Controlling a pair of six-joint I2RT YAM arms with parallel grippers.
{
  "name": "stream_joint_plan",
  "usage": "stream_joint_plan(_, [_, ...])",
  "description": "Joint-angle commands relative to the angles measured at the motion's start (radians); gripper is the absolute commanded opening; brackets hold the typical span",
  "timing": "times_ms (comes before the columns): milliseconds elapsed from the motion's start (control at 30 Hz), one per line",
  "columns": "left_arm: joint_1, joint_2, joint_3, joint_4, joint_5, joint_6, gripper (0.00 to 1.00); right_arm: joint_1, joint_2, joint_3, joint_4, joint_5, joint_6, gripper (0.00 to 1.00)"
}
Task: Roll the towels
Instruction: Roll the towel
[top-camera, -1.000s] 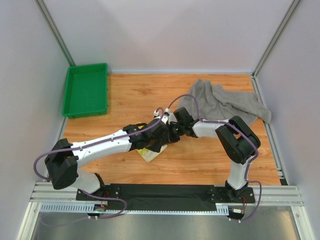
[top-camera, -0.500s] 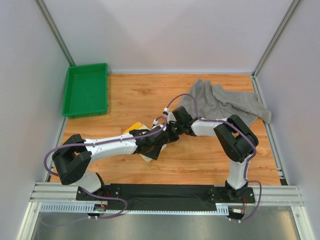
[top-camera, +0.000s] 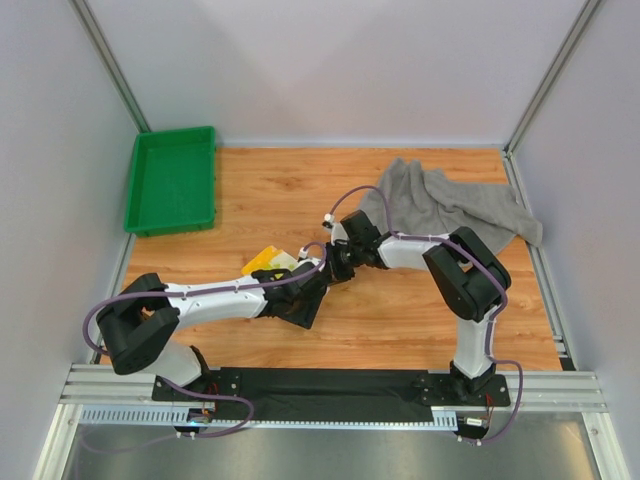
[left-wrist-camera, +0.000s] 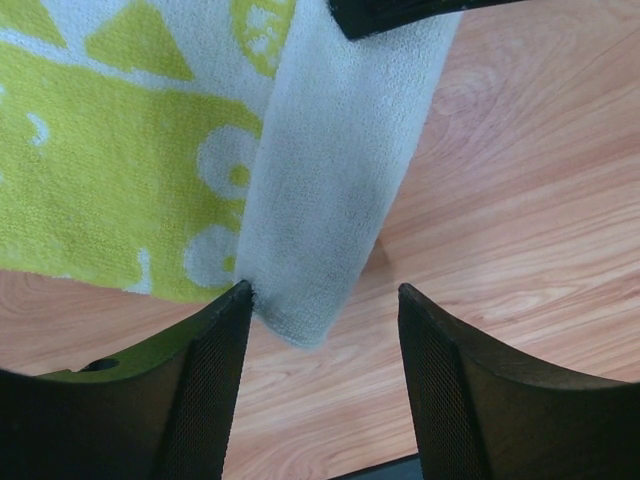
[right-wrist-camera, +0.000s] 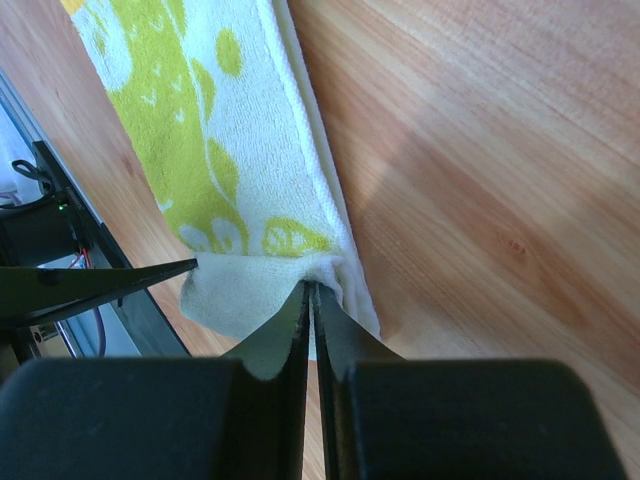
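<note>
While I've got both wrist feeds up, here's where things stand. My right gripper (right-wrist-camera: 310, 290) is clamped on the small printed towel (right-wrist-camera: 200, 170), its fingers pressed flat together with a folded bit of the white edge pinched right at the tips. From that pinch the cloth drapes down as a flap (plain white side facing the left wrist camera), throwing a shadow on the wooden table (top-camera: 400, 320).

My left gripper (left-wrist-camera: 325, 295) is spread wide and gripping nothing. The flap's bottom corner touches the tip of one finger and reaches partway into the gap between the two.

The rest of the small printed towel lies flat with the lime-green pattern up, near the middle of the table and a bit to the left. The big grey towel (top-camera: 450, 205) sits crumpled at the far right corner, well apart from both grippers, and the green tray (top-camera: 172, 180) is at the far left.
</note>
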Motion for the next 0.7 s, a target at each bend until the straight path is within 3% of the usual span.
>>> stream_joint_plan(0, [0.0,0.0,-0.037,0.018,0.049,-0.004,0.67,0.005,0.045,0.023,-0.041,0.065,-0.04,0.05])
stream_joint_plan(467, [-0.022,0.103,-0.014,0.009,0.051,-0.048,0.56,0.004,0.099,0.146,-0.135,0.063,-0.063,0.05])
stream_joint_plan(567, [-0.034,0.123,-0.015,0.003,0.034,-0.053,0.5,0.005,0.103,0.155,-0.15,0.056,-0.063,0.05])
stream_joint_plan(667, [-0.035,0.145,-0.017,-0.009,0.008,-0.065,0.38,0.005,0.1,0.157,-0.166,0.057,-0.066,0.05])
